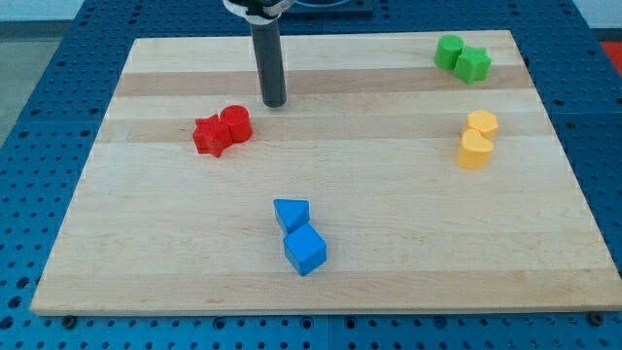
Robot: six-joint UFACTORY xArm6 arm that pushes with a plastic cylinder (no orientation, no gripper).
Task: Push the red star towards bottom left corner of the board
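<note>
**Red star near tip, upper left of wooden board**

Pale wooden board (321, 262) on blue perforated table (39, 107), seen from one camera. Red star-shaped block (210, 135) in the left half of the board, a little above middle height, well apart from the bottom left corner. Touching it on the view's right, a red cylinder-like block (236, 122). Straight dark rod (268, 58) coming down from the view's top; my tip (275, 103) on the board just above and to the right of the red pair, near the cylinder but apart from it. No fingers on this rod, so nothing to open, close or clamp.

Lower centre: blue triangular block (292, 214) with blue cube (305, 251) touching below it. Right side: two yellow blocks (483, 122) (474, 150), one above the other, touching; exact shapes hard to tell. Top right corner: two green blocks side by side and touching, a rounded one (449, 51) on the left and a star-like one (474, 65) on the right.
</note>
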